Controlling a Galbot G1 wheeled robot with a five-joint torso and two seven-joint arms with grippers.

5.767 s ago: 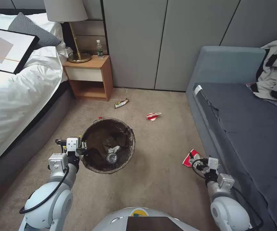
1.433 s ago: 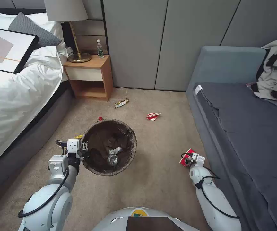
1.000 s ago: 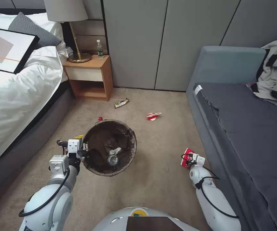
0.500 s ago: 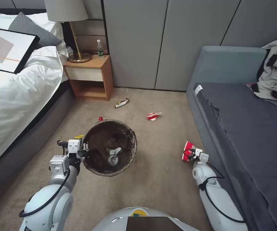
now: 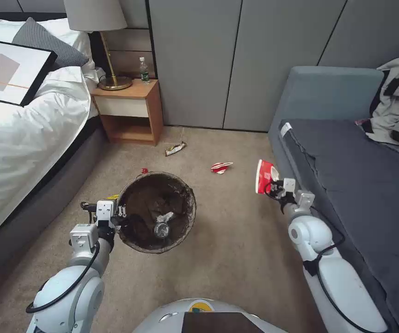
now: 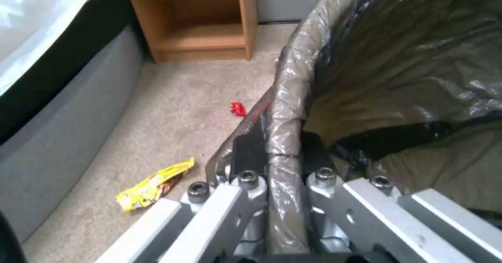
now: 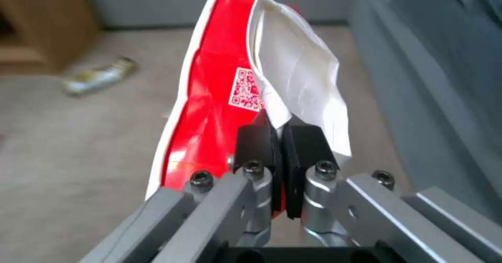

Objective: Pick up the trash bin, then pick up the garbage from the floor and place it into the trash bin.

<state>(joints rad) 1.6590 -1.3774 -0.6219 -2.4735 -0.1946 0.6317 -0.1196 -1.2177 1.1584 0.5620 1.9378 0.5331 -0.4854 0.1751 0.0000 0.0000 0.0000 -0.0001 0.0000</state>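
Observation:
The trash bin [image 5: 157, 210], lined with a dark bag, hangs above the carpet with my left gripper [image 5: 119, 215] shut on its near-left rim [image 6: 285, 145]. A clear bottle and crumpled paper [image 5: 162, 224] lie inside it. My right gripper [image 5: 273, 187] is raised beside the sofa, shut on a crushed red-and-white paper cup [image 5: 263, 175], seen close up [image 7: 219, 98] in the right wrist view. Other garbage lies on the floor: a second crushed cup [image 5: 220, 167], a silver wrapper [image 5: 175, 148], a yellow wrapper [image 6: 156, 182] and a small red scrap [image 6: 238, 108].
A bed [image 5: 19, 134] runs along the left and a grey sofa [image 5: 356, 185] along the right. A wooden nightstand [image 5: 130, 108] with a lamp and bottle stands against the far wall. Open carpet lies between bin and sofa.
My right gripper closed on the red-and-white cup by the sofa base and lifted it up and away from the floor. The left arm and bin have stayed put.

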